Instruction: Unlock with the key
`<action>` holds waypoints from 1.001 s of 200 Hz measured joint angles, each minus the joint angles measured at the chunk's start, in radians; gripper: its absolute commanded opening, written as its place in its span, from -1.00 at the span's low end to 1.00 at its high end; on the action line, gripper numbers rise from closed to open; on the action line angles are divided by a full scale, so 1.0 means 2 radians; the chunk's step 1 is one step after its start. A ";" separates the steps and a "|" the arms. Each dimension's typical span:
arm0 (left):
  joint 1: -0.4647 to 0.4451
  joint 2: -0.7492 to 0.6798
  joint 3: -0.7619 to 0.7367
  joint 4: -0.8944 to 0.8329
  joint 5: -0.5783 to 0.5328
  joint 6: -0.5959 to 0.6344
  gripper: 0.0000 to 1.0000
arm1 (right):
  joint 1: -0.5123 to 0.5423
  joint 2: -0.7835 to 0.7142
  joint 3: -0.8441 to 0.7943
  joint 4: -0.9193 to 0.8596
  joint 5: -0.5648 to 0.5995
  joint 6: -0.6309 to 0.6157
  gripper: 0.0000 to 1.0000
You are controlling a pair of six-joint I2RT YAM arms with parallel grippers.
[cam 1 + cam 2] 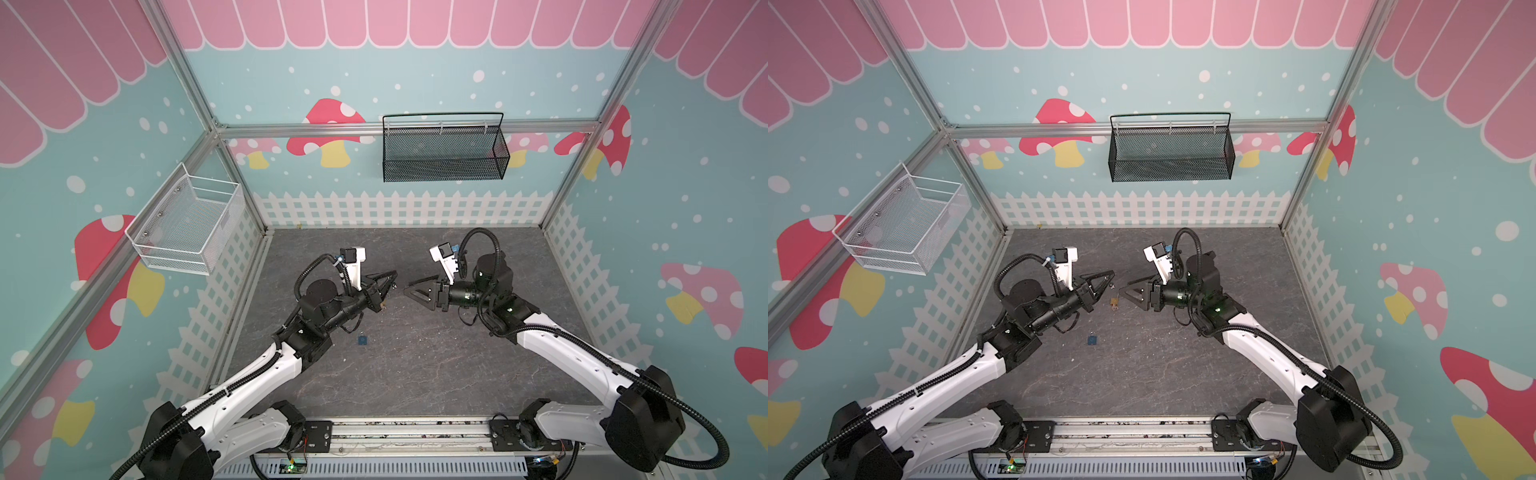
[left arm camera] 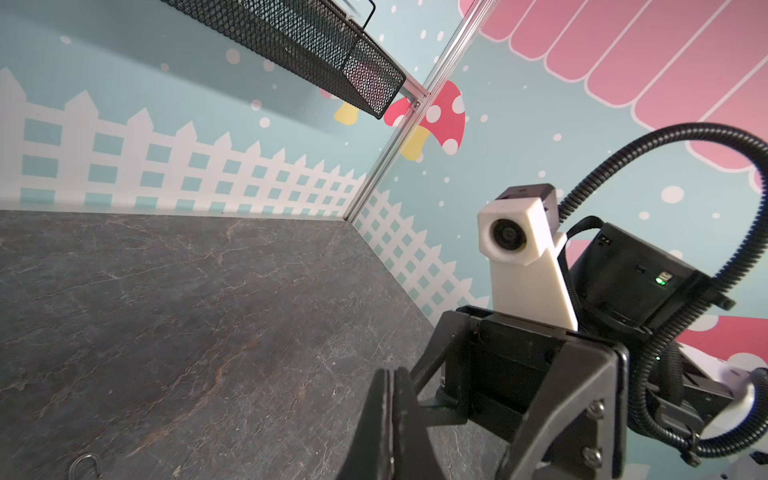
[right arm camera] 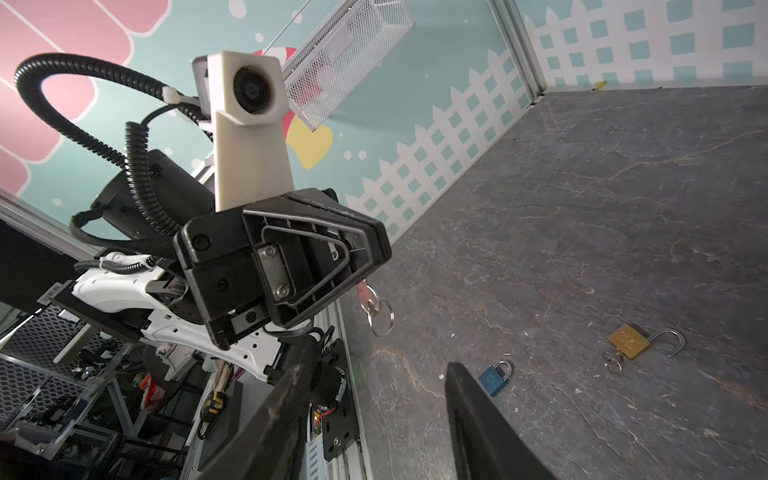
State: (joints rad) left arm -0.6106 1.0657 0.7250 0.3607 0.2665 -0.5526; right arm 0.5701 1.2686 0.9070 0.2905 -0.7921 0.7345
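Above the middle of the table (image 1: pixel 436 365) the left tool (image 1: pixel 1111 275) is pinched together on a key (image 3: pixel 366 294), which hangs from its tips; which way the blade points I cannot tell. Facing it from the right, the right tool (image 3: pixel 379 368) stands apart and holds nothing. Between them and slightly nearer lies the brass lock (image 1: pixel 1113 302), its shackle swung open and a second key (image 3: pixel 614 356) in its base. Nearer again and a little left, well apart from both tools, lies the blue lock (image 1: pixel 1092 340) with its shackle shut.

My reading is that the brass lock is done and the blue lock is next. To do it well, the right tool should close on the key at the left tool's tips and take it over. The left tool should then let go of the key. The key looks held only by its head, so line the blade up with the slot first. Push in straight and twist only once it is seated; a slanted push would likely swing the key in the grip.

Count: two tools, two locks, two keys seen, and two baskets, the white basket (image 1: pixel 224 232) on the left wall and the black basket (image 1: pixel 444 162) on the far wall.
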 measured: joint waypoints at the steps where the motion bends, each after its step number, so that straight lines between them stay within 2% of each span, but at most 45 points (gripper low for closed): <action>1: 0.000 0.000 0.000 0.000 0.000 0.000 -1.00 | 0.000 0.000 0.000 0.002 -0.001 0.000 0.05; 95: 0.000 0.028 0.000 0.039 0.035 -0.007 -1.00 | 0.000 0.035 0.000 0.085 -0.037 0.034 -0.20; 200: 0.000 0.032 0.000 0.066 0.048 -0.014 -1.00 | 0.000 0.049 -0.005 0.111 -0.045 0.052 -0.49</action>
State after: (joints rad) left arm -0.6106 1.1297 0.7254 0.4927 0.3634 -0.5804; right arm 0.5701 1.3670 0.8974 0.5125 -0.8822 0.8387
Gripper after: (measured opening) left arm 0.050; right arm 0.278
